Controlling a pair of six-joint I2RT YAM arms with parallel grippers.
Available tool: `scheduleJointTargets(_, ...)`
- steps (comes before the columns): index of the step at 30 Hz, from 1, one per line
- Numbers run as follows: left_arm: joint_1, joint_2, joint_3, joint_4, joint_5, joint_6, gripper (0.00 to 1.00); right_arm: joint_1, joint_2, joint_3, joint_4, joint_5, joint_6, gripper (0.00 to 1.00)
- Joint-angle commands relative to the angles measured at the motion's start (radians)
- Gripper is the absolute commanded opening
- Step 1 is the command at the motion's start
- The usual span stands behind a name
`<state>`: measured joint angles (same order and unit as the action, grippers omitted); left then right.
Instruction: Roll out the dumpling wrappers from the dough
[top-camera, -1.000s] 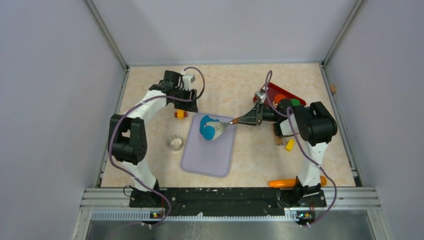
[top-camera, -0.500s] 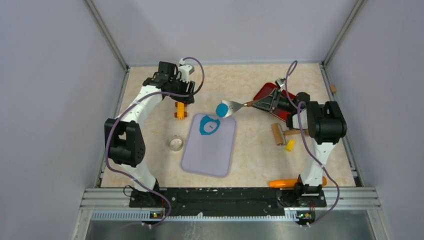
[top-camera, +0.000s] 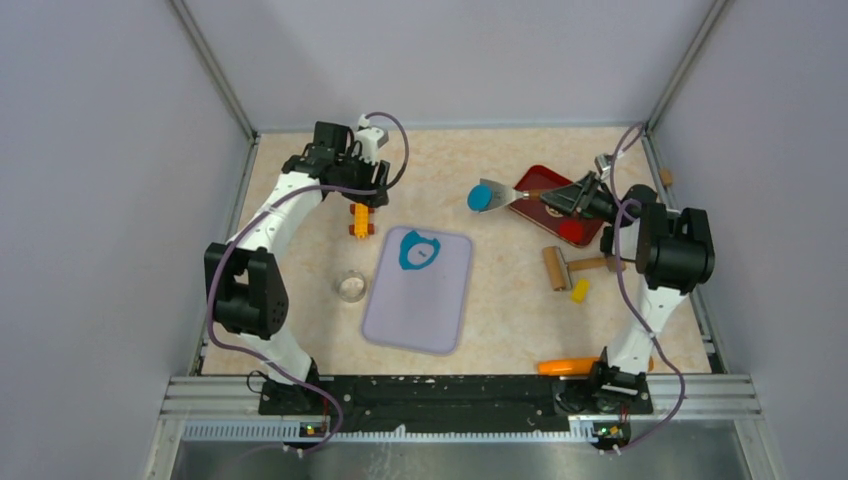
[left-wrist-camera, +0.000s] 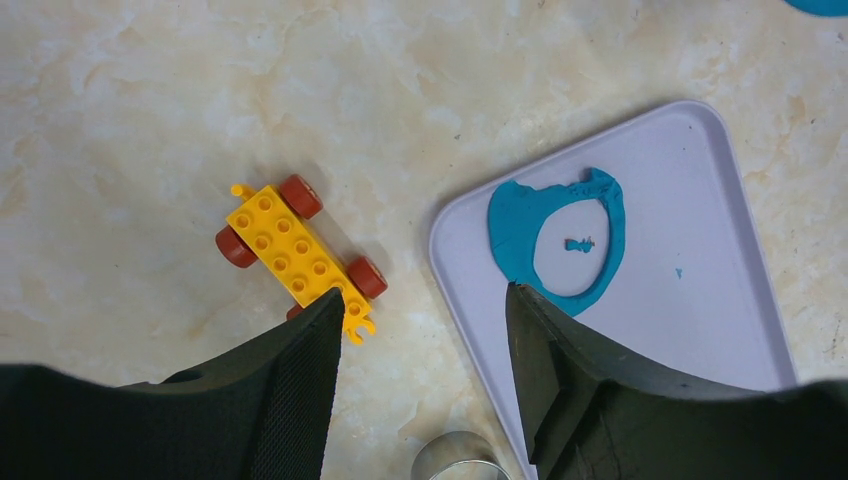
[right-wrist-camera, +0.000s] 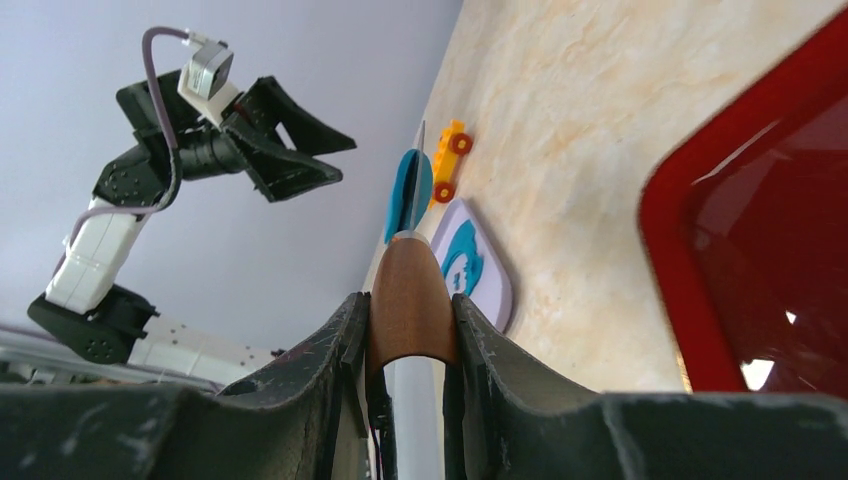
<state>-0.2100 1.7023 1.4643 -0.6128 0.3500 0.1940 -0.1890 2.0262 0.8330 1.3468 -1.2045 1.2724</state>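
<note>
The dough (top-camera: 404, 252) is a teal ring with a round hole cut in it, lying at the far end of the lavender mat (top-camera: 420, 300). One dumpling wrapper (top-camera: 479, 198), a round teal disc, rides on the blade of a metal spatula (top-camera: 497, 189) in the air just left of the red tray (top-camera: 560, 213). My right gripper (top-camera: 556, 197) is shut on the spatula's brown wooden handle (right-wrist-camera: 412, 300); the wrapper (right-wrist-camera: 404, 192) shows edge-on beyond it. My left gripper (left-wrist-camera: 423, 300) hangs open and empty above the mat's far left corner, with the dough ring (left-wrist-camera: 510, 225) past its right finger.
A yellow toy car (top-camera: 360, 221) lies left of the mat's far end. A metal ring cutter (top-camera: 351, 287) stands left of the mat. A wooden roller (top-camera: 558, 267) and a small yellow piece (top-camera: 579, 291) lie right of the mat, an orange cylinder (top-camera: 566, 366) by the right base.
My right arm lifted the spatula with the disc off the mat and carried it back and right to beside the red tray. The cut ring stayed on the mat. My left gripper opened slightly wider.
</note>
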Motion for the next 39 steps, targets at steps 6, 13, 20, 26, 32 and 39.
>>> scheduleJointTargets(6, -0.009, -0.036, -0.007, 0.008, 0.035, 0.000, 0.64, -0.169, -0.097, 0.005, -0.030, 0.015, -0.088, 0.00)
scheduleJointTargets(13, -0.009, -0.030, -0.022, 0.019, 0.052, -0.017, 0.64, -0.242, -0.153, -0.030, -0.192, 0.018, -0.229, 0.00)
scheduleJointTargets(20, -0.011, -0.017, -0.027, 0.035, 0.069, -0.035, 0.65, -0.293, -0.188, -0.062, -0.305, 0.019, -0.322, 0.00)
scheduleJointTargets(26, -0.011, -0.013, -0.034, 0.045, 0.082, -0.047, 0.65, -0.323, -0.212, -0.069, -0.391, 0.023, -0.394, 0.00)
scheduleJointTargets(32, -0.011, -0.017, -0.045, 0.051, 0.085, -0.052, 0.65, -0.347, -0.225, -0.081, -0.444, 0.029, -0.437, 0.00)
scheduleJointTargets(39, -0.011, -0.025, -0.059, 0.052, 0.086, -0.054, 0.65, -0.367, -0.238, -0.081, -0.535, 0.038, -0.504, 0.00)
